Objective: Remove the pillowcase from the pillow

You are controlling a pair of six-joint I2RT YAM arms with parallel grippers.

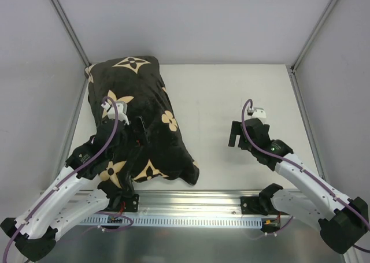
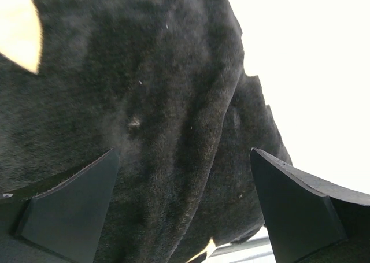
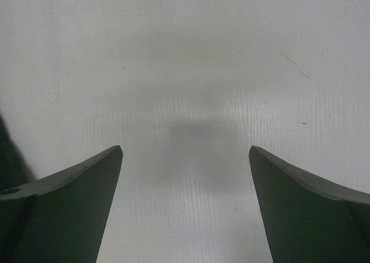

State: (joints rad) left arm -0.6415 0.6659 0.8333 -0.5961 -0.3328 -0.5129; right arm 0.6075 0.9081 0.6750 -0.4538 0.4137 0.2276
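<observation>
The black plush pillowcase with tan flower and star motifs lies on the left side of the white table, full and puffy. The white pillow is hidden inside it. My left gripper is open and hovers over the pillowcase's near middle. In the left wrist view the black fabric fills the gap between the spread fingers of that gripper, with folds running down, and nothing is pinched. My right gripper is open and empty over bare table to the right of the pillowcase, and its own wrist view shows the same gripper.
A metal rail runs along the table's near edge by the arm bases. Grey walls and slanted frame posts close in the back and sides. The pillowcase's near corner reaches close to the rail.
</observation>
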